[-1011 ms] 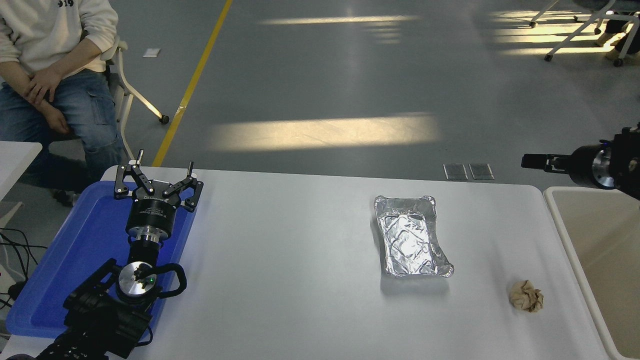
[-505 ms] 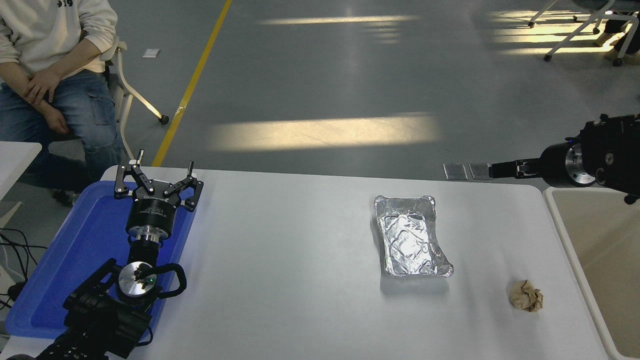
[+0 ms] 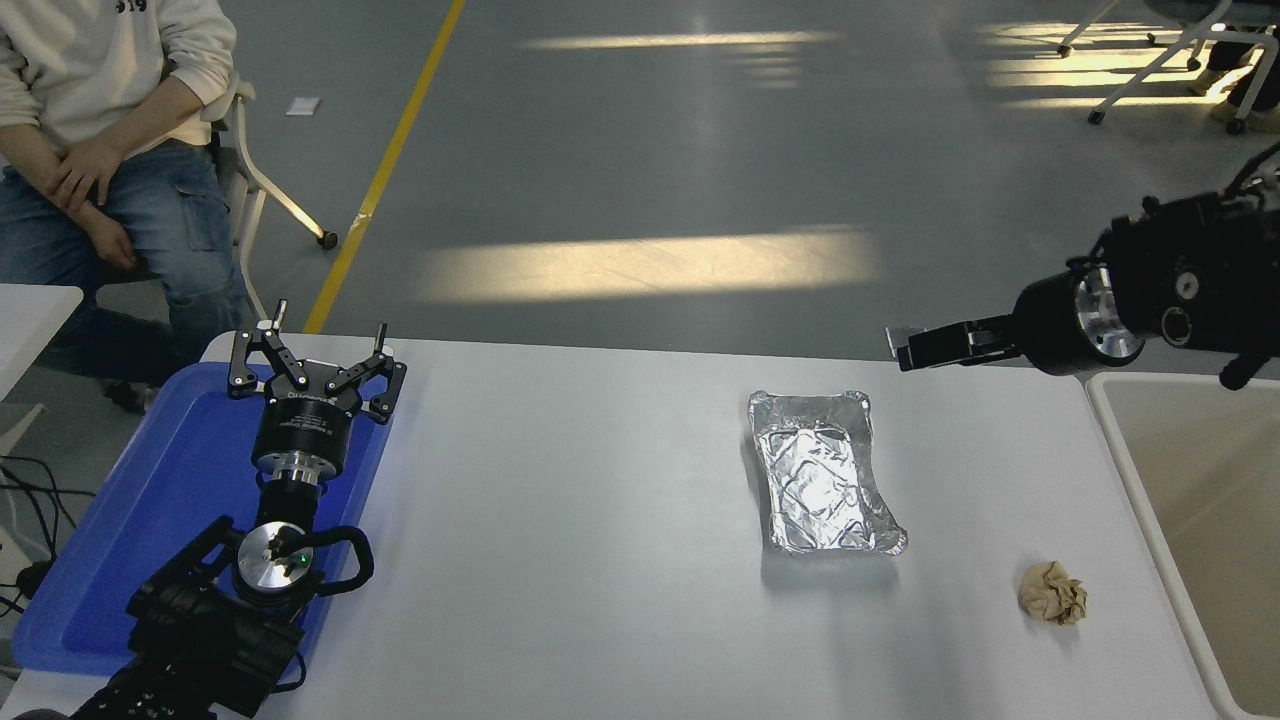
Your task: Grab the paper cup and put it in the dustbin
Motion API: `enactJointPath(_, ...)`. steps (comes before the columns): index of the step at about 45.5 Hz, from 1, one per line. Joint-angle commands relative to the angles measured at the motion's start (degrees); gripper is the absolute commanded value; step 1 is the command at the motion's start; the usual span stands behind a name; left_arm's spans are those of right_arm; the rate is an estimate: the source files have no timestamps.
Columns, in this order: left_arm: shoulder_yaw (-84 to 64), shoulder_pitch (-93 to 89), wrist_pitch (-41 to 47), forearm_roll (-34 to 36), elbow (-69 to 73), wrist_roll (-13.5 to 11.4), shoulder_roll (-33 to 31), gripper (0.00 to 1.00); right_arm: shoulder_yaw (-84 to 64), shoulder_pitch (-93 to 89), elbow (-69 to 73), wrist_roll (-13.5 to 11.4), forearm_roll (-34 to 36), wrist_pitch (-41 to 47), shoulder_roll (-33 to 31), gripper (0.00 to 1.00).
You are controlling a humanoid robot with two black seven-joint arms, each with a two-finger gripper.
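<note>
While no paper cup is visible anywhere on the table (image 3: 600,520), the right hand (image 3: 905,350) hangs above the far edge, just beyond the foil tray (image 3: 820,475), its fingers drawn together on nothing. At the right edge stands the dustbin (image 3: 1130,470); the shown part of its interior appears bare, so whether the cup lies deeper inside cannot be told. Near the bin rests a crumpled brown paper ball (image 3: 1052,592). Parked at lower left, the left hand (image 3: 318,345) sits over the blue tray (image 3: 130,520), fingers spread apart. Judged step: moving the right hand in over the table. To do this well, confirm the target first and avoid mistaking the paper ball or tray for it.
</note>
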Motion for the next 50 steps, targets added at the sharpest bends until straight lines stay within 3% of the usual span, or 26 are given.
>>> enactJointPath(1,0.0,0.0,0.0,0.0,0.0,0.0,0.0,1.0,-0.6,6.5,7.6,0.0,6.2,6.0,4.8,1.0)
enactJointPath(7,0.0,0.0,0.0,0.0,0.0,0.0,0.0,1.0,-0.5,8.8,7.6,0.0,13.4,15.6,7.6,1.0)
enactJointPath(15,0.0,0.0,0.0,0.0,0.0,0.0,0.0,1.0,-0.8,9.1,6.9,-0.3,22.6,17.6,12.1,1.0)
enactJointPath(23,0.0,0.0,0.0,0.0,0.0,0.0,0.0,1.0,-2.5,9.2,6.9,-4.4,28.6,17.9,15.3,1.0)
enactJointPath(28,0.0,0.0,0.0,0.1,0.0,0.1,0.0,1.0,-2.6,9.0,6.9,-4.6,36.0,18.0,16.5,1.0)
enactJointPath(38,0.0,0.0,0.0,0.1,0.0,0.1,0.0,1.0,-3.2,9.3,7.2,-4.9,37.5,18.2,17.2,1.0)
enactJointPath(44,0.0,0.0,0.0,0.1,0.0,0.1,0.0,1.0,-3.6,9.5,7.4,-4.4,38.3,20.6,13.9,1.0)
enactJointPath(50,0.0,0.0,0.0,0.1,0.0,0.1,0.0,1.0,-5.4,9.5,8.2,-4.3,35.9,20.8,13.5,1.0)
